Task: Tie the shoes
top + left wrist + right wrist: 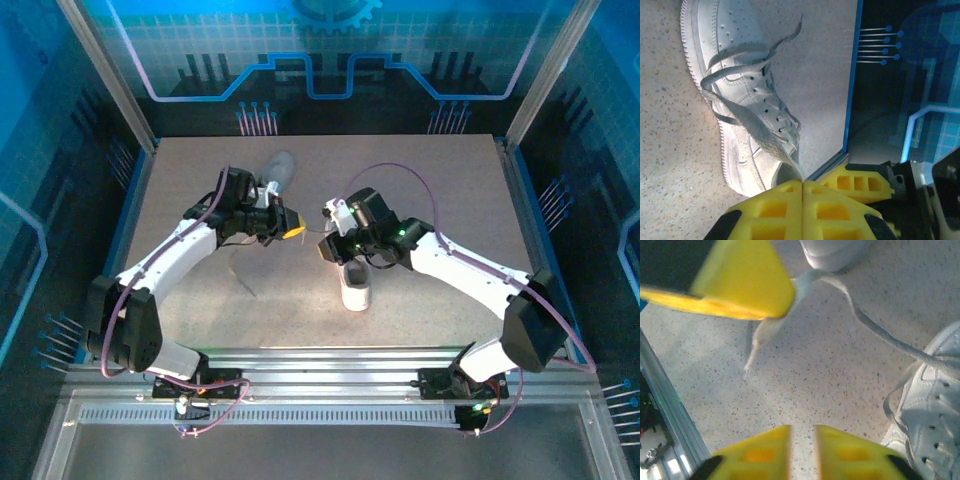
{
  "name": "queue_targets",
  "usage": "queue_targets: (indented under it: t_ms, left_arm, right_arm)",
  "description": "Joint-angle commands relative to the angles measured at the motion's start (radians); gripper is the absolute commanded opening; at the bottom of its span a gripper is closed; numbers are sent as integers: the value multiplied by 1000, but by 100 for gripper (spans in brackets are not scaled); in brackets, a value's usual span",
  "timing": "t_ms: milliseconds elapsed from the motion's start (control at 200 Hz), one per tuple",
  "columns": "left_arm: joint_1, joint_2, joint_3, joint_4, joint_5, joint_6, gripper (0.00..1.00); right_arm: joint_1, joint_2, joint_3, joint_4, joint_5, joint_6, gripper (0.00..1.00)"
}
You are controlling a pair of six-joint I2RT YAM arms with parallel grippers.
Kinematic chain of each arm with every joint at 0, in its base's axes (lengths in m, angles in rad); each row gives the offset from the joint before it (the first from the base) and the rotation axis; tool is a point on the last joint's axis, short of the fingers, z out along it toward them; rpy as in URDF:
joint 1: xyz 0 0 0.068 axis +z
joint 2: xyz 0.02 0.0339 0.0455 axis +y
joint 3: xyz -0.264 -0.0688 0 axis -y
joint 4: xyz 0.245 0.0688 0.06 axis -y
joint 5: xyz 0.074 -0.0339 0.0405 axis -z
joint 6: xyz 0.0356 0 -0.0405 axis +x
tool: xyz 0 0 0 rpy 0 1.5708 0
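White lace point(771, 147), limp and likely slippery, is clamped in the closed left gripper point(802, 200) and runs to the light shoe point(735, 85) in the middle of the desk point(450, 180), the second shoe point(281, 168) nearer the far edge, while the right gripper point(802, 447), slightly apart and empty, would best pinch the free lace end point(790, 37).

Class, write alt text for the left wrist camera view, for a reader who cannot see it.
The left gripper, its blocky yellow fingers pressed shut at the bottom edge, pinches a long flat pale lace running up to a white low-top sneaker lying on a speckled beige table. Beyond the table's edge is a blue-lit wall.
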Motion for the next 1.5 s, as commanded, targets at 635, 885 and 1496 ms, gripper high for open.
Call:
queue_targets:
  t_ms: [635, 885, 1496]
  left_arm:
    - [1, -64, -16, 81, 35, -176, 0]
    - [1, -69, -35, 94, 36, -186, 0]
    - [4, -57, -53, 100, 44, -100, 12]
  right_arm:
    - [36, 99, 33, 259, 22, 126, 43]
    - [34, 121, 49, 303, 7, 137, 20]
    - [-26, 31, 38, 108, -105, -51, 0]
